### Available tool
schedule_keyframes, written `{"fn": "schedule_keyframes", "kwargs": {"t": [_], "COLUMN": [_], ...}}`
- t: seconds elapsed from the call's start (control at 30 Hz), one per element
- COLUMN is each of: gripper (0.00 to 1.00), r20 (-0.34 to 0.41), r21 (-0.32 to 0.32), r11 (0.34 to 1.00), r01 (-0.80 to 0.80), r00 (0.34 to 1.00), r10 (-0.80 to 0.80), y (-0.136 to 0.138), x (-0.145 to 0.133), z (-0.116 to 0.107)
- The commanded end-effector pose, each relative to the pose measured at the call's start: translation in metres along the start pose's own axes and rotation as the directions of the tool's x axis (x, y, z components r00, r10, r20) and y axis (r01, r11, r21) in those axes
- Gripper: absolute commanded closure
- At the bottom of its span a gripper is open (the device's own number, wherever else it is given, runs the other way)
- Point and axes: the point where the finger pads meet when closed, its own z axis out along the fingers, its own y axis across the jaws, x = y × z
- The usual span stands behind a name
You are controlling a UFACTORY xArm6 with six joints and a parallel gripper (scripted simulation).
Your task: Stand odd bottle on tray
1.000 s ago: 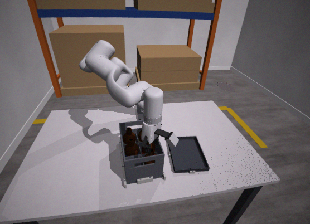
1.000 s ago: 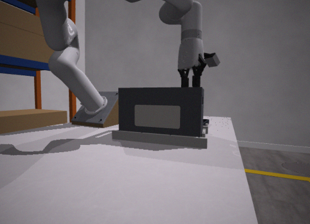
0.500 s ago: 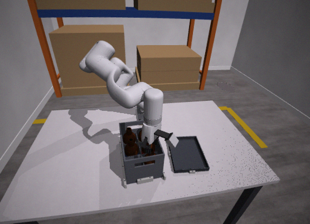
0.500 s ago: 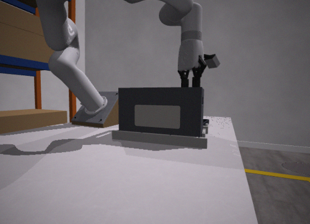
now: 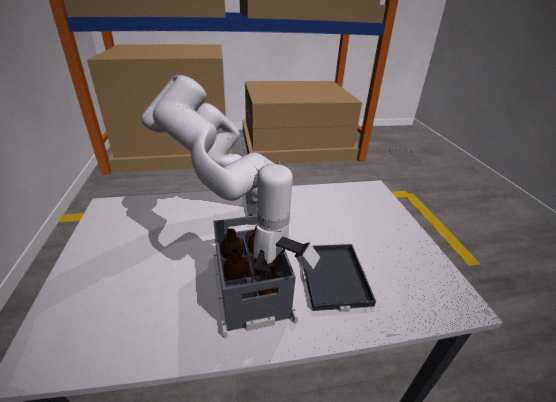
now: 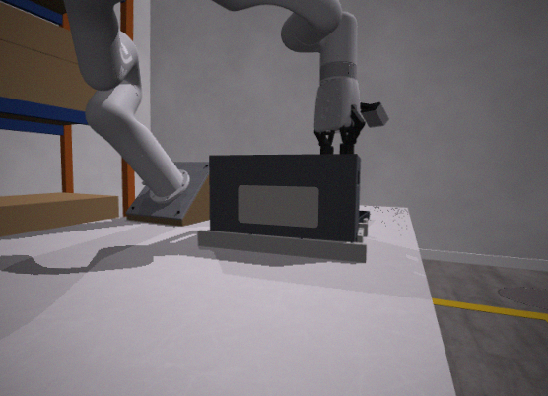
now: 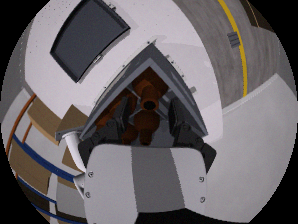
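White tabletop (image 5: 150,334) (image 6: 222,339) (image 7: 55,75) carries a grey crate (image 5: 260,309) (image 6: 283,164) (image 7: 199,120) near the middle of its near edge; the crate's pale side panel (image 6: 278,206) shows no readable writing. Brown bottles (image 5: 236,268) (image 7: 146,121) stand inside. Above, the arm (image 5: 274,194) (image 6: 339,48) points straight down, its gripper (image 5: 266,269) (image 6: 336,151) (image 7: 149,105) partly open, gripping nothing. Rightward, toward the near right corner, lies the bare dark tray (image 5: 340,276) (image 7: 90,37).

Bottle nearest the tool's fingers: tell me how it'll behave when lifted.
The brown bottle looks rigid, so it probably won't flex. Its narrow neck above a wider body suggests it could swing or tip if gripped off-centre.
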Motion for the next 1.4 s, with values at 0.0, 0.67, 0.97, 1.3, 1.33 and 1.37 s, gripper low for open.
{"fn": "schedule_keyframes", "kwargs": {"t": [0.0, 0.67, 0.97, 1.3, 1.33, 1.37], "gripper": [0.35, 0.35, 0.35, 0.35, 0.35, 0.35], "r20": [-0.004, -0.004, -0.004, -0.004, -0.004, -0.004], "r21": [-0.002, -0.002, -0.002, -0.002, -0.002, -0.002], "r11": [1.0, 1.0, 1.0, 1.0, 1.0, 1.0], "r01": [-0.001, -0.001, -0.001, -0.001, -0.001, -0.001], "r00": [1.0, 1.0, 1.0, 1.0, 1.0, 1.0], "r10": [0.001, 0.001, 0.001, 0.001, 0.001, 0.001], "y": [0.001, 0.001, 0.001, 0.001, 0.001, 0.001], "x": [0.001, 0.001, 0.001, 0.001, 0.001, 0.001], "z": [0.001, 0.018, 0.019, 0.019, 0.019, 0.019]}}
